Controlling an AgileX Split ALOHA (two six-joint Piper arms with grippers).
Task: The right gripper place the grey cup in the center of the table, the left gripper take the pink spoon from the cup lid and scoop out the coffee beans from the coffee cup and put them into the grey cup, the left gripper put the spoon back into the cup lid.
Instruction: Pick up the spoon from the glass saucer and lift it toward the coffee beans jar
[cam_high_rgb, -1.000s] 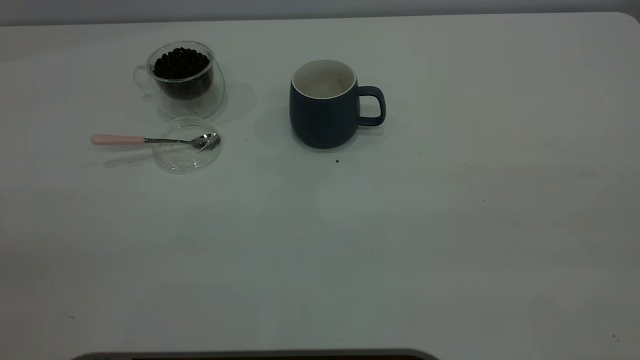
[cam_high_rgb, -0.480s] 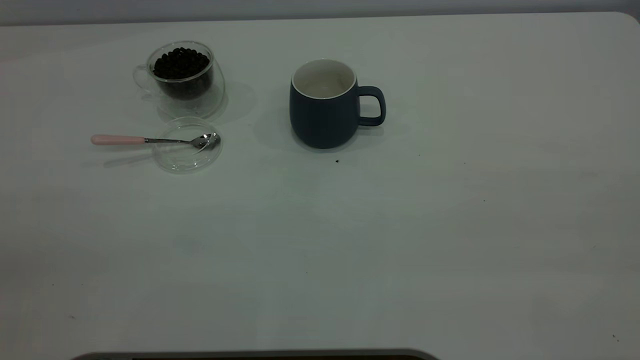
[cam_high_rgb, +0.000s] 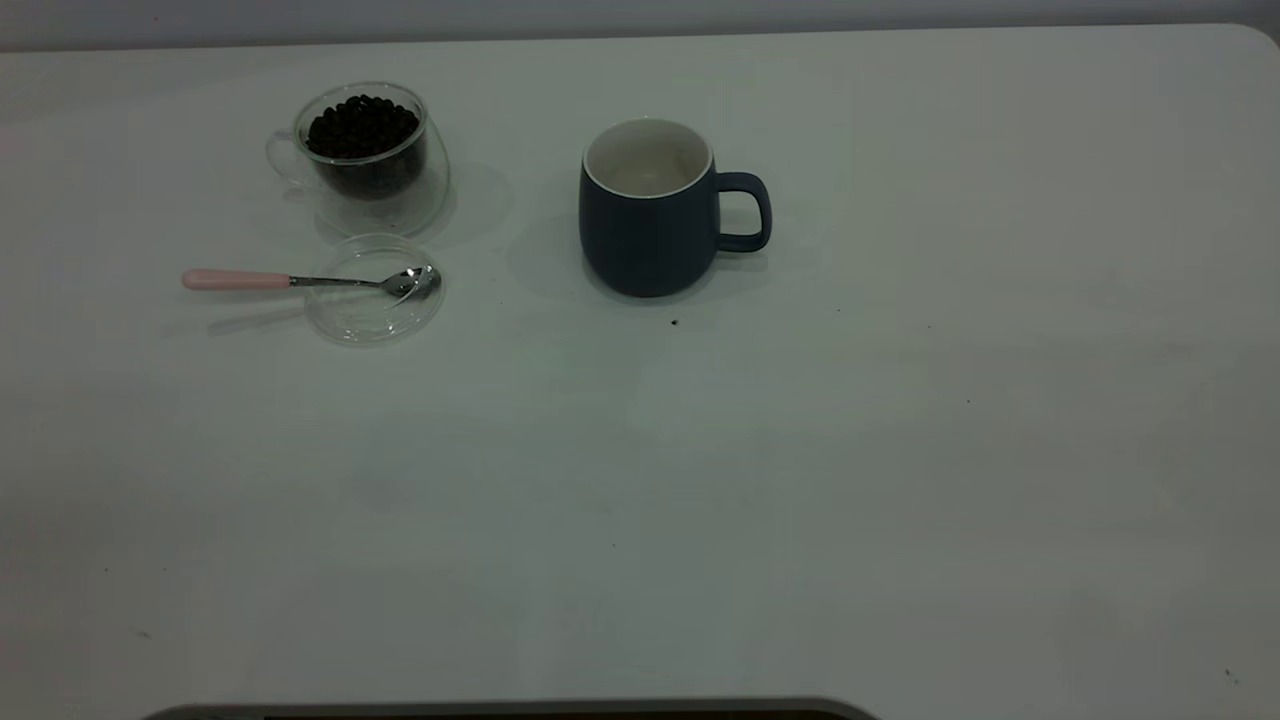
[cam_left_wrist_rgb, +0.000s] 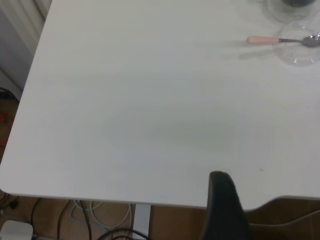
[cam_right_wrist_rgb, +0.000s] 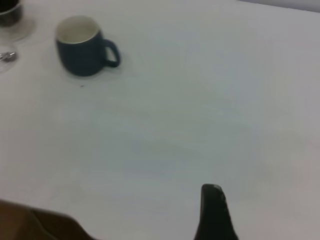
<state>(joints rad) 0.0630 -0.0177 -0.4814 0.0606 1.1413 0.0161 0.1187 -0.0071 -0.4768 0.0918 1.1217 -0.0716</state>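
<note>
Dim, even light; soft shadows fall leftward from the mug (cam_high_rgb: 650, 210); right wrist view blurred.

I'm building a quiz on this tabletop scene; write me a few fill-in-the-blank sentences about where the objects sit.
The pink-handled metal spoon rests with its bowl in the clear round ___.
The clear glass cup is filled with dark coffee ___.
The dark grey ceramic mug has its handle pointing toward the ___ arm's side of the white table.
The mug's pale inside looks ___.

Missing words: lid; beans; right; empty
</note>
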